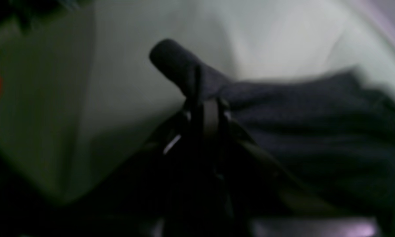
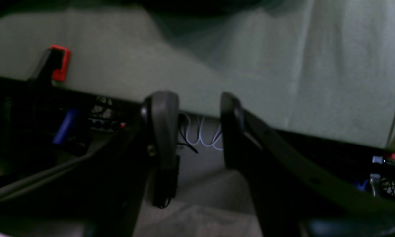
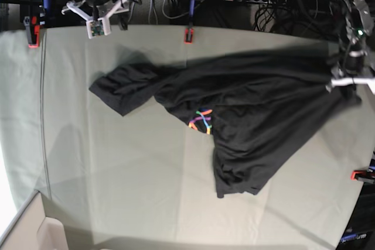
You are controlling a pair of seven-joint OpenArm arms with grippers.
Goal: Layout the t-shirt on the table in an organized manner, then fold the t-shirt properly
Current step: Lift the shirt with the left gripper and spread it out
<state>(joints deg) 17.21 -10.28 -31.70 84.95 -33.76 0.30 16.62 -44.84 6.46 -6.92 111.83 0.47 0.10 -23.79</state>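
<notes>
Step in hand: spreading the t-shirt (image 3: 258, 115) flat on the bench (image 3: 129, 180); folding looks some way off, since the cloth is bunched and partly turned over.

T-shirt: it lies across the middle and right of the base view, dark side up, with a small patch of rainbow print (image 3: 201, 119) peeping out near the centre. One sleeve-like flap reaches toward the upper left, a broad lobe hangs toward the lower middle, and the rest is drawn out toward the right edge.

Left pincer (image 1: 205, 105): closed tight on a fold of the t-shirt, a rolled nub of dark fabric sticking up beyond the tips in the left wrist view. In the base view it sits at the right edge of the frame, apparently holding that corner so the cloth can be pulled straight.

Right pincer (image 2: 197, 118): jaws apart at a middling width, nothing between them. It hangs over the bench's far edge, upper left of the base view, well apart from the shirt.

Clamps: a red clamp (image 2: 61, 62) pins the bench cover at its edge, likely so tugging the shirt does not drag the cover.

Risk: pulling from one corner only may slide the whole heap rather than flatten it.
</notes>
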